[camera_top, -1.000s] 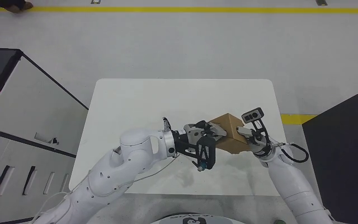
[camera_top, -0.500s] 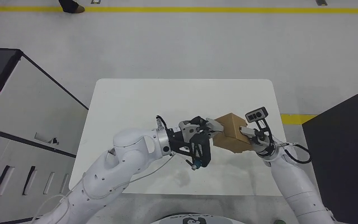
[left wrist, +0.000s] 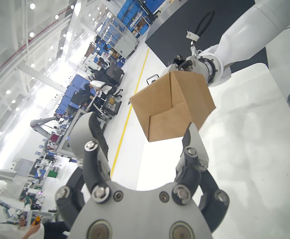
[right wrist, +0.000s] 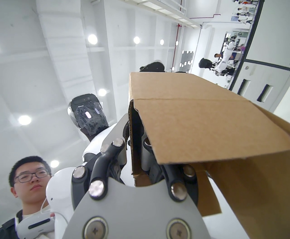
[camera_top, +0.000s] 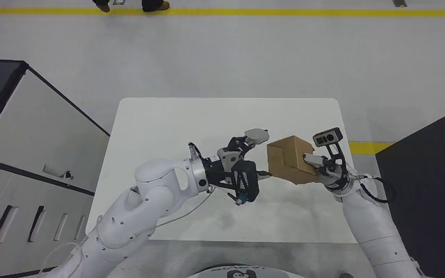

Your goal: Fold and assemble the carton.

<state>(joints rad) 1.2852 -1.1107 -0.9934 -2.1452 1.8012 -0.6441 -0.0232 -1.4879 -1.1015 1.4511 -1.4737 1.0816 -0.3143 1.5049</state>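
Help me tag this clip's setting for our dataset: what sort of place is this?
Probably a large factory or warehouse-style robot workshop. It has racks of blue bins, a yellow floor line, and rows of workstations under high ceiling lights.

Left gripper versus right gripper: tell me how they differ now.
The left gripper is open and empty; the right gripper is shut on a wall of the carton. The left gripper stands clear of the carton, facing it; the right gripper touches it. Both have the same two-fingered build and sit on opposite sides of the carton.
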